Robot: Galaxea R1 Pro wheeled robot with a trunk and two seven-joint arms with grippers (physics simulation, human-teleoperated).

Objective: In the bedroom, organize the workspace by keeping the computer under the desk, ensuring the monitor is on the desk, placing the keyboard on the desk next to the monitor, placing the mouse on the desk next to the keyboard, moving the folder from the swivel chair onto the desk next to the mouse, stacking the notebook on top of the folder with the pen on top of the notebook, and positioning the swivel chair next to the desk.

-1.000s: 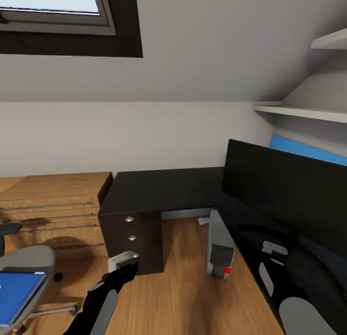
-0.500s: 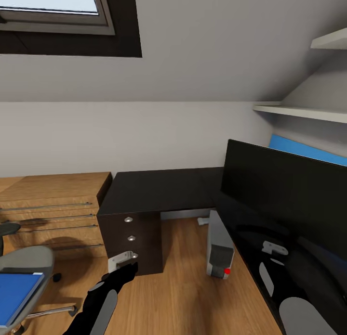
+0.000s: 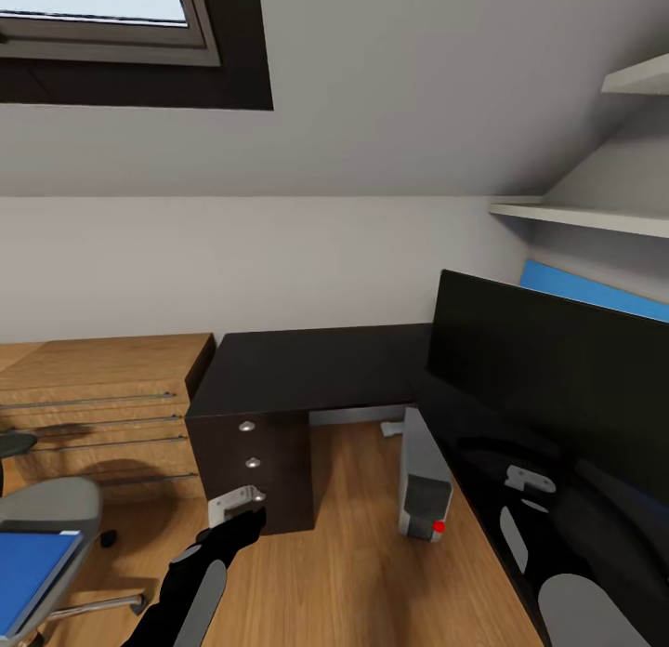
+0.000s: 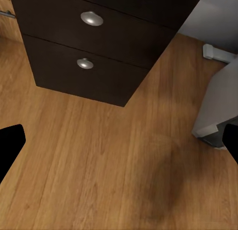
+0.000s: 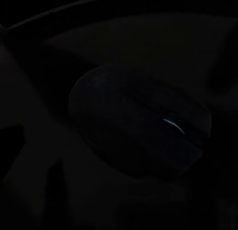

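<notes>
Slightly rightward my head has turned, sliding the swivel chair [image 3: 46,517] and its blue folder [image 3: 28,568] toward the edge. My left gripper [image 3: 237,512] hangs spread wide, empty, over floorboards before the desk [image 3: 307,368] drawers [image 3: 251,466]. Beyond stands the computer [image 3: 423,475], under the monitor [image 3: 548,368]. Whether my right gripper grips the dim mouse [image 5: 139,126] I cannot tell.

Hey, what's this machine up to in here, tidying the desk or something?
It seems to be tidying a bedroom workspace. The monitor already stands on the glossy black desk, and the computer sits on the floor beneath it. The blue folder lies on the swivel chair, not yet moved. The left gripper hangs open and empty over the wooden floor near the drawers. The right wrist view is very dark, with a rounded shape that may be the mouse.
</notes>
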